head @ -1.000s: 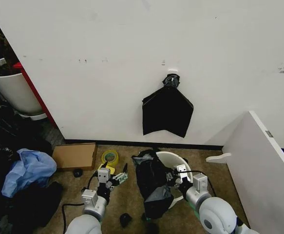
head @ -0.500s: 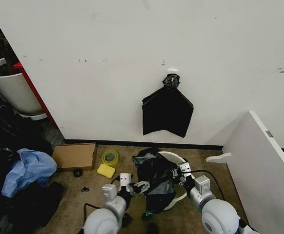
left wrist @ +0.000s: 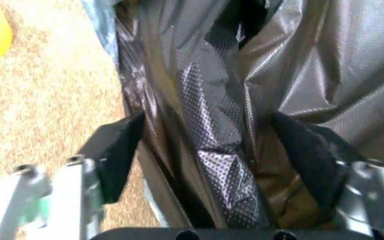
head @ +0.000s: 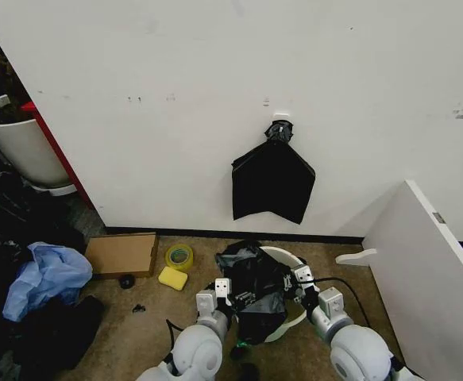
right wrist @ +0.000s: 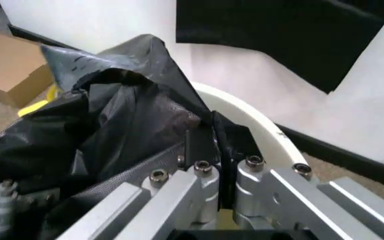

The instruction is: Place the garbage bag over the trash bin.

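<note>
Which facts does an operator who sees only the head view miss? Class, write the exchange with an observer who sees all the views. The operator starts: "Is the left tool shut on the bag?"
Observer: No. In the left wrist view the left tool is open, its pads apart, with folds of the bag hanging between them.
Operator: Does the right tool hold anything?
Observer: Yes. The right wrist view shows the right tool shut on the bag's edge, right at the rim of the bin.
</note>
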Controlling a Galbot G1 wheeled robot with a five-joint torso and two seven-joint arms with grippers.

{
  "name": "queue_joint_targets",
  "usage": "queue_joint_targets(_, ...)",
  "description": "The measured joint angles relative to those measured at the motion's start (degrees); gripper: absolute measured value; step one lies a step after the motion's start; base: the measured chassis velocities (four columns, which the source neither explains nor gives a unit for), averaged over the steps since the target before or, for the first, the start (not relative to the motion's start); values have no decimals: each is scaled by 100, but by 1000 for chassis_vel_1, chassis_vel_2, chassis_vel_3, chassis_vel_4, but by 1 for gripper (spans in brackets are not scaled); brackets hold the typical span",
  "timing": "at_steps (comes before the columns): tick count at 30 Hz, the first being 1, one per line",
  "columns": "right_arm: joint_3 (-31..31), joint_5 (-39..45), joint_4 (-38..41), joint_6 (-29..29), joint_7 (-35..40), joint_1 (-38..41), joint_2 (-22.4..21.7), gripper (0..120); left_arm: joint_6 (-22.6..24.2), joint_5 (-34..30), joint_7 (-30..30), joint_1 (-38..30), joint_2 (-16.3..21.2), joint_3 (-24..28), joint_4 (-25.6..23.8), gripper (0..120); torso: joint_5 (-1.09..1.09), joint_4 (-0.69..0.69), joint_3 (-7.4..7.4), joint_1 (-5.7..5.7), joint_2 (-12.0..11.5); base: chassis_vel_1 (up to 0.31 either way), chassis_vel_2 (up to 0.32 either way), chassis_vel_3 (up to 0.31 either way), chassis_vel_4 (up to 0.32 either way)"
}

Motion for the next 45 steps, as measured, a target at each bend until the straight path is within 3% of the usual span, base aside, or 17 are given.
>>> queue_joint_targets(14,-7,-158,-126,233,-17,-35,34,0,386,-157,-77,-178,-53,-59,176,25,-1,0,0,-1,0,0,0,0,0)
queue_joint_targets(20,15,-453,-314,767,-55,-3,10,0,578,-442,-81,-161,46,-294,76,2,-1,-1,1,0,0,0,0,0,0)
queue_joint_targets(24,109,-1047,-555,1337,-91,24,11,0,563,-540,122,-34,191,-524,-37,0,-2,-1,1,1,0,0,0,0,0)
queue_joint_targets(29,251,-1240,-664,1744,-155,17,14,0,76,-245,707,236,424,-891,-163,0,-2,-1,1,1,0,0,0,0,0)
queue_joint_targets(36,273,666,-123,936,378,-112,-20,0,-442,74,1418,576,646,-1485,-567,0,-2,0,1,1,0,0,0,0,0)
queue_joint_targets(45,362,1470,73,776,558,-225,-3,0,-480,-124,1667,668,786,-1623,-935,0,-2,0,0,1,0,0,0,0,0)
